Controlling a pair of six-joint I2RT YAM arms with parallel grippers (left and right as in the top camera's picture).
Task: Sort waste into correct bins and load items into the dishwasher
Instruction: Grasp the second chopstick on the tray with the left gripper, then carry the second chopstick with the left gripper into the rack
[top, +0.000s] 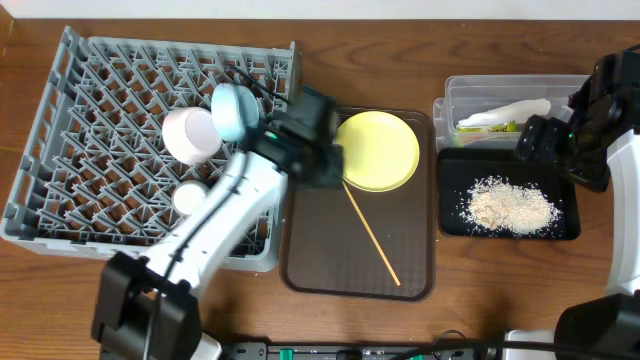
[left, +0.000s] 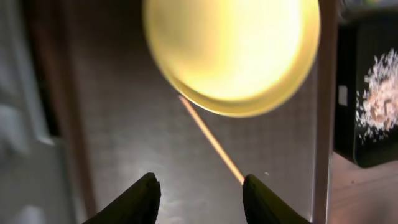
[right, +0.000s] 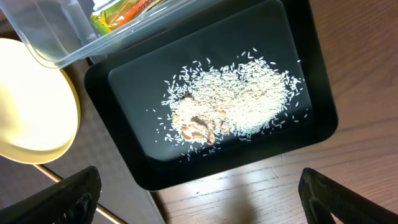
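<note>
The left gripper (left: 200, 182) hangs open and empty beside the yellow plate (left: 233, 53). The chopstick (left: 211, 140) slants out from the plate, ending by one finger. This arm is nearer.

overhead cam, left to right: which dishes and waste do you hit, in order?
white bowl → light blue bowl → yellow plate → rice crumbs. Left out: small white cup, chopstick, clear tub and black tray, since each overlaps a neighbour left to right.
</note>
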